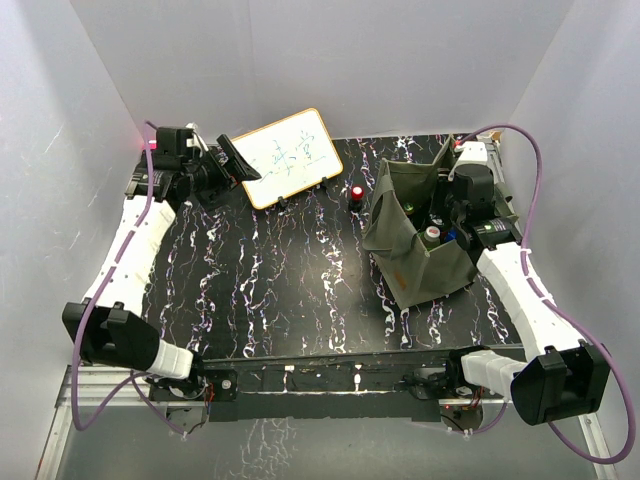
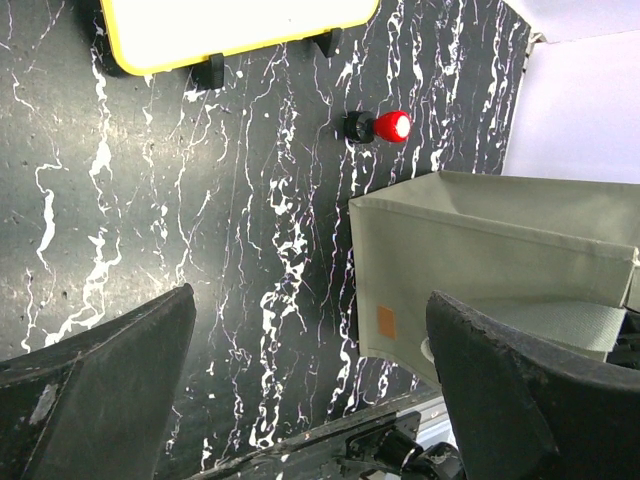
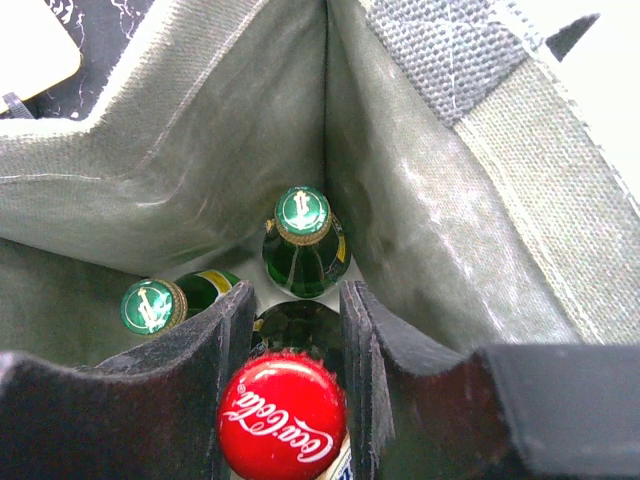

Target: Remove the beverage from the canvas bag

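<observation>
The olive-green canvas bag (image 1: 410, 268) stands open at the right of the table; its side with the orange patch shows in the left wrist view (image 2: 480, 250). My right gripper (image 1: 441, 205) is down inside the bag (image 3: 200, 130). Its jaws (image 3: 296, 300) close around a dark bottle with a red Coca-Cola cap (image 3: 282, 415). Two green-capped bottles, one (image 3: 302, 215) in the corner and one (image 3: 153, 305) at the left, stand beside it. My left gripper (image 1: 238, 158) is wide open and empty at the far left, above the table (image 2: 310, 300).
A yellow-framed whiteboard (image 1: 288, 157) stands at the back, also in the left wrist view (image 2: 220, 25). A small red-topped object (image 1: 356, 193) sits just left of the bag. White walls enclose the table on three sides.
</observation>
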